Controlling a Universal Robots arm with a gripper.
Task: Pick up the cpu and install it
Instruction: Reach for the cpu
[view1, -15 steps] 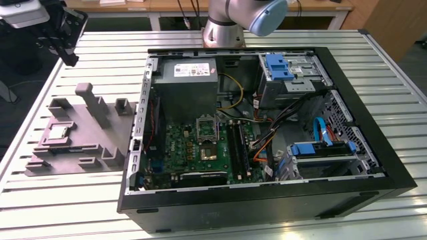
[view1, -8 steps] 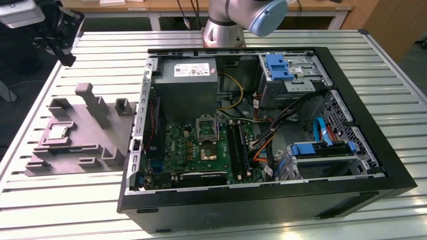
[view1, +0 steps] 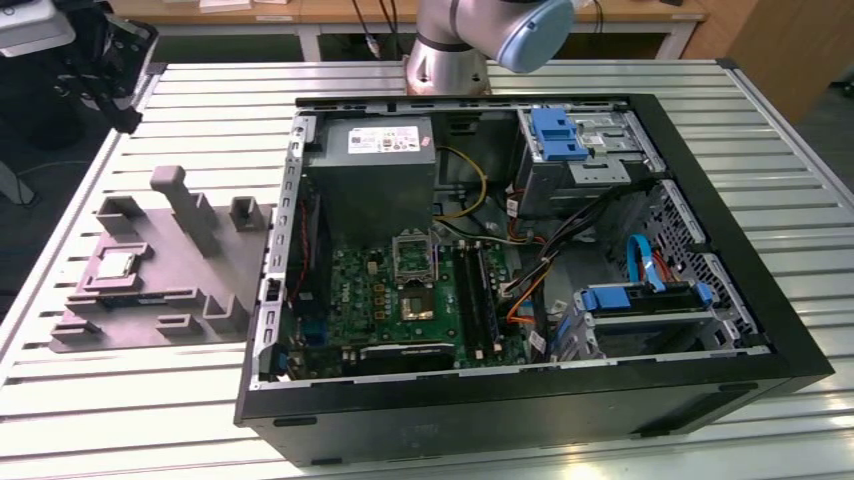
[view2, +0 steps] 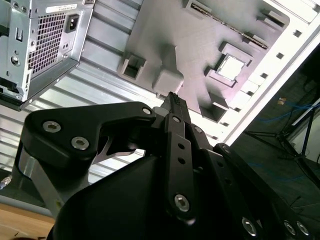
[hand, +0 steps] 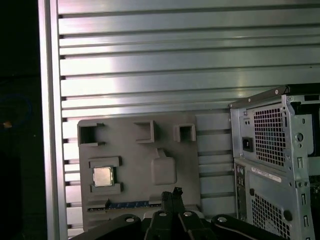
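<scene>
The cpu (view1: 114, 265) is a small pale silvery square lying flat in a recess of the grey moulded tray (view1: 160, 290), at the exterior view's left beside the open computer case. It also appears in both wrist views, as the cpu (hand: 102, 176) and the cpu (view2: 231, 66), still seated in the tray (hand: 130, 150). My gripper (hand: 172, 193) hangs high above the tray, off to one side of the chip, with its black fingers (view2: 172, 100) pressed together and nothing between them. The silvery socket frame (view1: 414, 258) sits on the green motherboard inside the case.
The open case (view1: 507, 250) holds a power supply (view1: 374, 170), cables, blue drive brackets (view1: 558, 132) and an empty cpu socket (view1: 416, 305). The tray has raised posts (view1: 180, 195). The arm's base (view1: 451, 50) stands behind the case on the slatted metal table (view1: 160, 100).
</scene>
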